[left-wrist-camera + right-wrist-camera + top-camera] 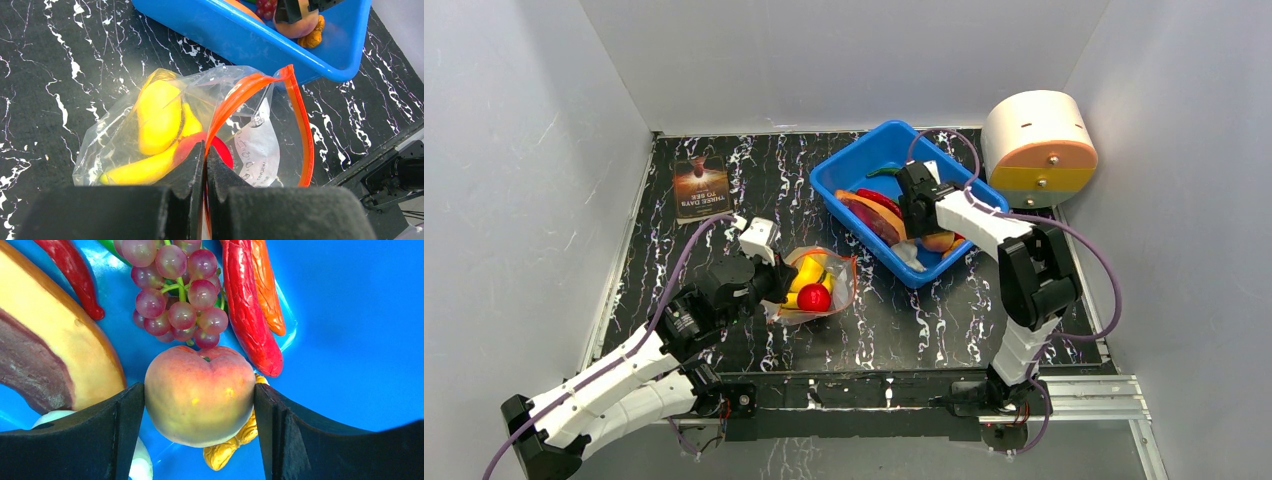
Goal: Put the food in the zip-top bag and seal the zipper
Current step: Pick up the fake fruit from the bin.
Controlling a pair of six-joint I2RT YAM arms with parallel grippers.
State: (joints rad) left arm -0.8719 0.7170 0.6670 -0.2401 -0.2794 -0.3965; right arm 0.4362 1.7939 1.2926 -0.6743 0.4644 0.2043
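Hold the peach (pixel 200 395) square in the right end effector (pixel 199 412): pads flat against both flanks, seemingly in contact left and right, stem dimple facing the grapes (pixel 175 295). Squeeze firmly, not hard; looks smooth and round, so likely to squirt out of an off-centre pinch. Lift straight up out of the blue tub (pixel 350 340) before swinging sideways. That should clear the tub wall and avoid dragging the red chili (pixel 247 305) at the fruit's right shoulder, or the knobbly yellow piece (pixel 235 440) tucked under its lower edge. Watch for a snag on the grape stem, just beside the top of the fruit.

Keep the left end effector (pixel 205 165) shut tight on the near lip of the zip-top bag (pixel 115 145), pinching the film right at the zipper (pixel 300 115), to hold the mouth gaping in a loop toward the tub. Aim the drop into that loop, past the red apple (pixel 220 150) and the banana (pixel 145 167) already inside. Release low, given the little room apparently left.

Relative to the right end effector: peach centred between the fingers, resting in the tub. Bag outside the tub, on the counter (pixel 50 75), just beyond the tub's near-left wall, mouth open and unsealed.
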